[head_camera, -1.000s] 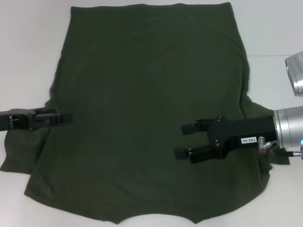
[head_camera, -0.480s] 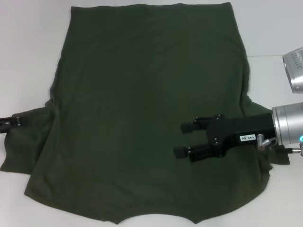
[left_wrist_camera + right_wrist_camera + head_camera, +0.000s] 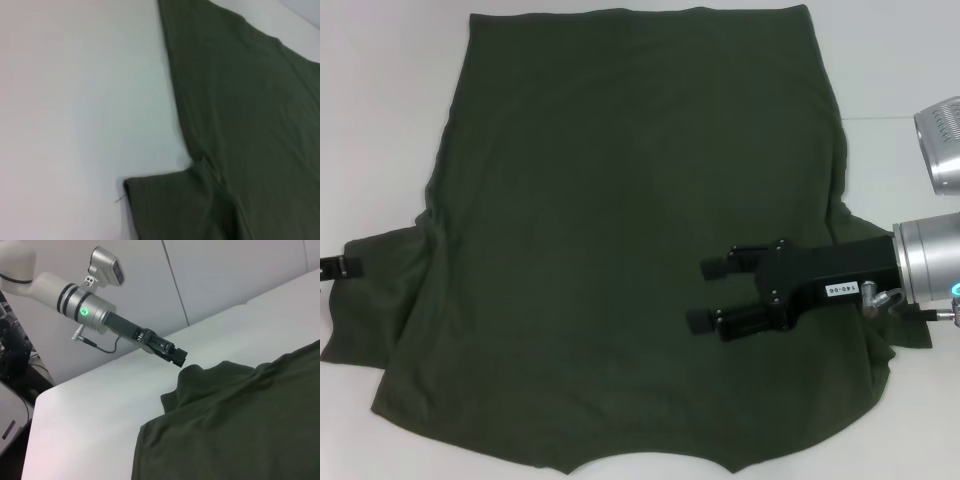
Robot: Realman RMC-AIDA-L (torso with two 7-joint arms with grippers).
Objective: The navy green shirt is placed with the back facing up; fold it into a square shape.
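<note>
The navy green shirt point(image 3: 620, 200) lies spread flat on the white table point(image 3: 380, 100), plain side up, hem at the far side and collar at the near edge. My right gripper point(image 3: 705, 293) hovers open over the shirt's right part, close to the right sleeve, holding nothing. Only the tip of my left gripper point(image 3: 332, 266) shows at the left edge, beside the left sleeve point(image 3: 370, 300). The right wrist view shows that left gripper point(image 3: 177, 356) raised just off the sleeve's edge, clear of the shirt point(image 3: 240, 425). The left wrist view shows the shirt point(image 3: 250, 100) and its sleeve.
Bare white table point(image 3: 75, 100) stretches left of the shirt. A silver part of the right arm point(image 3: 940, 135) sits at the right edge. A wall stands behind the table's left side point(image 3: 225, 275).
My left gripper has drawn back to the left, off the sleeve area, nearly out of the head view. The right gripper has barely moved.
</note>
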